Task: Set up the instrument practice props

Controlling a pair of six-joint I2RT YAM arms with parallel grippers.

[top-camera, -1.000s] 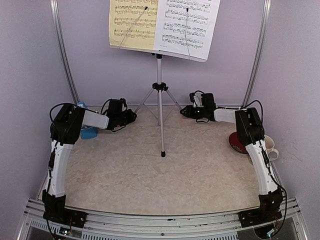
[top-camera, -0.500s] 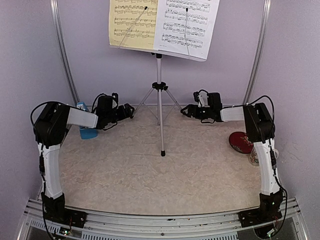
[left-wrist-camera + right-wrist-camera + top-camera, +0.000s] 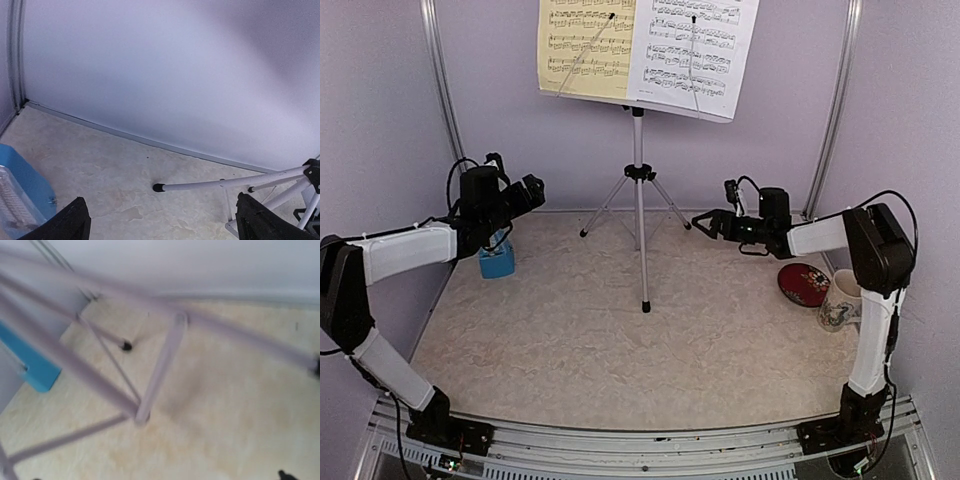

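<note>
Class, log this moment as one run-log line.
music stand: upright | yellow sheet, white sheet: on stand | metronome: on table | left tool: open, empty | right tool: open, empty

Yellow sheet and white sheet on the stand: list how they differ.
The yellow sheet is pale yellow and sits on the left of the stand. The white sheet is white and sits on the right. The white sheet reaches lower than the yellow sheet, and its bottom edge slants. Both carry printed music and rest side by side, upright.
</note>
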